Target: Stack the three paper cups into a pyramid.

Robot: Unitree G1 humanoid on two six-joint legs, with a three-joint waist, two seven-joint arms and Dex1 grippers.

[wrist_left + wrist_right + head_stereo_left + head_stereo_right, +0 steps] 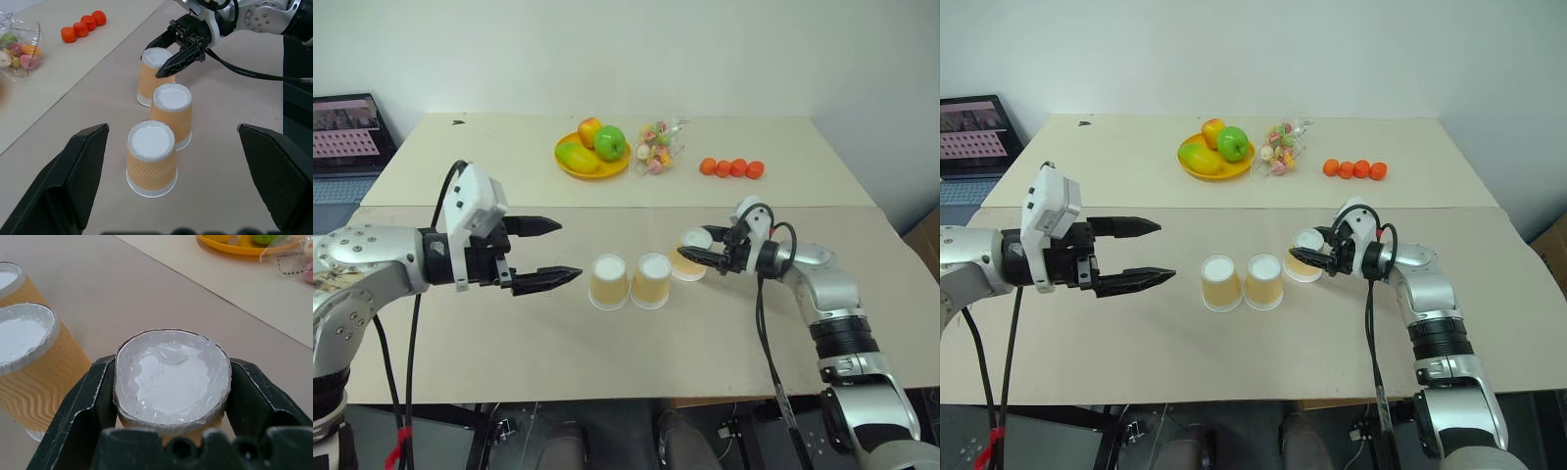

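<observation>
Paper cups: three tan, ribbed cups stand upside down, white flat ends up, in a row on the near table; none is stacked on another
Left cup [608, 281]: stands on the table, touching or just beside the middle one; which, I cannot tell
Middle cup [651, 280]: stands beside it, toward the robot's right
Third cup [691, 254]: at the right end of the row and slightly farther back; the right wrist view shows its white end between two black fingers
Right gripper [703, 251]: clamped on the third cup, one finger pressed on each side near its top; it points toward the robot's left, close to level
Left gripper [551, 253]: fingers spread wide with nothing between them; it hangs above the table, to the left of the row and clear of it, pointing toward the cups
Near table [607, 343]: pale tan top; a seam divides it from a lighter far table [489, 157]
Yellow plate [570, 166]: on the far table behind the cups; it holds an orange-red fruit, a green apple and a yellow-green fruit
Clear bag [660, 146]: just right of the plate; small coloured sweets inside
Orange pieces [731, 168]: four small round ones in a line, right of the bag
Screen [347, 132]: at the far left edge, dark frame, pinkish picture
Writing: no brand, label or readable text on the cups, bag or screen
</observation>
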